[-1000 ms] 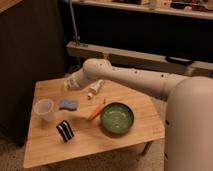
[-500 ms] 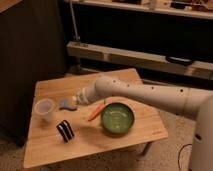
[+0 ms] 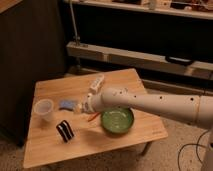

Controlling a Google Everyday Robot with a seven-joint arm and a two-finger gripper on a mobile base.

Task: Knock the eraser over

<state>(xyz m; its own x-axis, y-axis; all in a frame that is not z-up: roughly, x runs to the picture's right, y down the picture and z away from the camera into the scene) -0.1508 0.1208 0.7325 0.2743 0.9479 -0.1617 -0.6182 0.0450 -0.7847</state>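
- Lowered since half a second ago: my arm reaches flatter across the tabletop (image 3: 100, 143), with the pincer (image 3: 80, 107) just beside the blue pad (image 3: 67, 104).
- Pincer apart or together: cannot tell.
- Eraser (image 3: 64, 131) stands upright, front left, apart from the pincer, near the clear cup (image 3: 44, 110).
- Green bowl (image 3: 117, 121) sits beside my forearm.

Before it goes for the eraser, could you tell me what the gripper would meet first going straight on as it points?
Probably the blue pad just beyond the gripper, then the clear cup, though it may pass above the pad. The eraser lies off that line.
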